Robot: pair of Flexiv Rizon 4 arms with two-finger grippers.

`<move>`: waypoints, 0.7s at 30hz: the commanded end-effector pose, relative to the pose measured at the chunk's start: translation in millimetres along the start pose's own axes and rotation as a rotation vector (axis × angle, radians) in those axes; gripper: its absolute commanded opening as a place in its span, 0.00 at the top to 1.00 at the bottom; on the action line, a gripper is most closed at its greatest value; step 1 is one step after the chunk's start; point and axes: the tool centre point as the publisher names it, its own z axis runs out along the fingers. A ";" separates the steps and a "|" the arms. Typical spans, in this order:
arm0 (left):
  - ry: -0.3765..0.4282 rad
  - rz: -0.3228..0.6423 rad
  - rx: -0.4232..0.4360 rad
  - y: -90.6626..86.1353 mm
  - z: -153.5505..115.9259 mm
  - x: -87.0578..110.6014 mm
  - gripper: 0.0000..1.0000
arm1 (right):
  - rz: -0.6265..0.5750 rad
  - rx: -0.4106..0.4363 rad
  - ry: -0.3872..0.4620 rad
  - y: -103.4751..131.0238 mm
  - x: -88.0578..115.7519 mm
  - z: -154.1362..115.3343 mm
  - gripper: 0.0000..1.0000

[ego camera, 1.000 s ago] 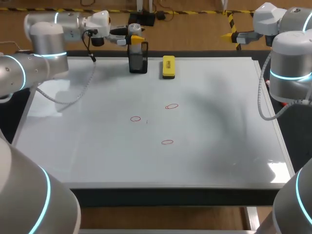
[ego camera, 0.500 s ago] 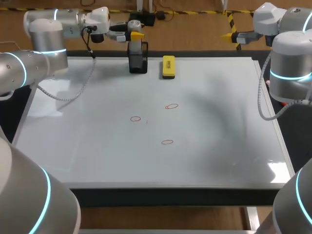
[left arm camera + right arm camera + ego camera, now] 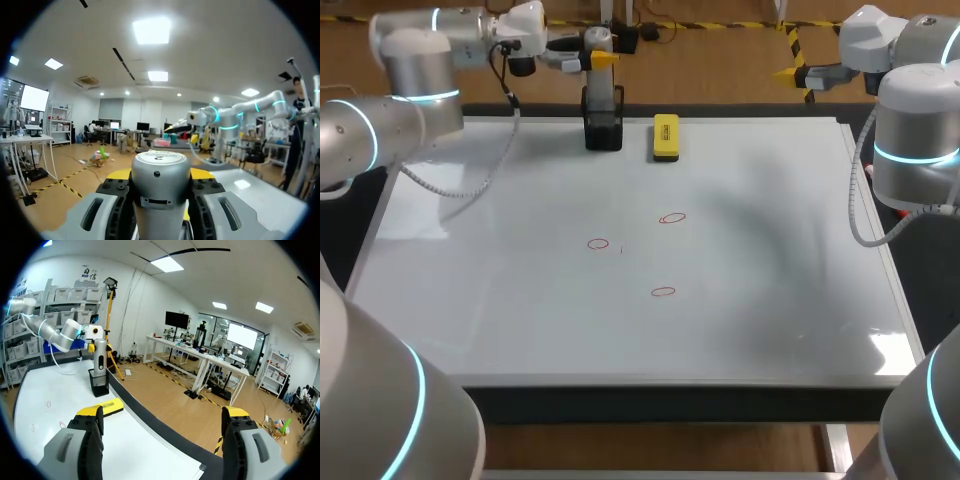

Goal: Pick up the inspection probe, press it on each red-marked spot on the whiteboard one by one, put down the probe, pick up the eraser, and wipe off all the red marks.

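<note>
- The inspection probe [image 3: 160,187], a smooth silver cylinder with a flat grey cap, stands upright partly in the black holder [image 3: 603,132].
- Its lower end is inside the holder's mouth.
- The left gripper [image 3: 597,61] pinches the probe from both sides, above the holder.
- The yellow eraser [image 3: 666,137] lies just right of the holder.
- Three red marks [image 3: 663,292] sit well in front of the holder on the whiteboard [image 3: 500,300].
- The right gripper [image 3: 162,412] hangs far right of the holder, fingers spread wide.
</note>
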 end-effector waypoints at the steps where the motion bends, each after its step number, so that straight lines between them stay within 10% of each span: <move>1: -0.024 0.004 -0.010 -14.2 -1.2 9.6 1.00 | 0.000 0.001 0.001 0.0 -0.4 0.3 0.00; 21: -0.119 -0.005 0.000 -65.9 -5.7 18.0 1.00 | 0.000 0.001 0.001 0.0 -0.4 0.3 0.00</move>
